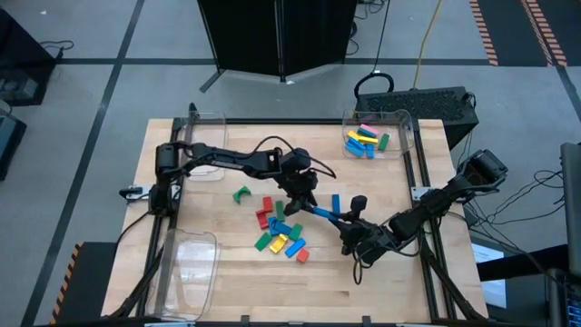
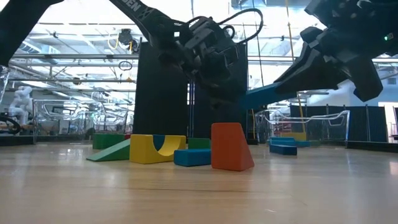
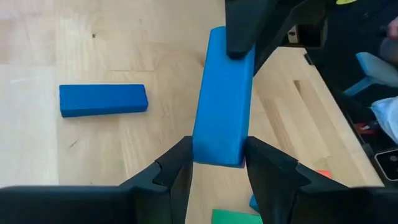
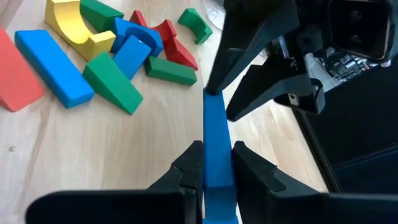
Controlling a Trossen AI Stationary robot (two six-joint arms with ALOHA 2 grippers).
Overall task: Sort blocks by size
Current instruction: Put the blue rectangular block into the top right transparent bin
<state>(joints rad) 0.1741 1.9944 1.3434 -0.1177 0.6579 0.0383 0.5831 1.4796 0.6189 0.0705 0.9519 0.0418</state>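
High view, left gripper point(image 1: 304, 202) and right gripper point(image 1: 349, 229) each clamped on one end of long blue bar point(image 1: 320, 213) above table point(image 1: 399, 272) beside block pile point(image 1: 280, 232), low view, bar point(image 2: 267, 94) held off the tabletop, left wrist, fingers point(image 3: 177, 171) pinching bar end point(image 3: 221, 106), right wrist, fingers point(image 4: 249, 168) pinching bar point(image 4: 215, 146), pile point(image 4: 106, 50) beyond.

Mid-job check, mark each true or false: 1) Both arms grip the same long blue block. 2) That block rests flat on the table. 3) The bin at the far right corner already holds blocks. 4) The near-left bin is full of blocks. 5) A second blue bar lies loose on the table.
1) True: the left gripper and right gripper each clamp an end of the long blue block.
2) False: it is held in the air.
3) True: the far-right bin holds several.
4) False: the near-left bin shows none.
5) True: a second blue bar lies there.
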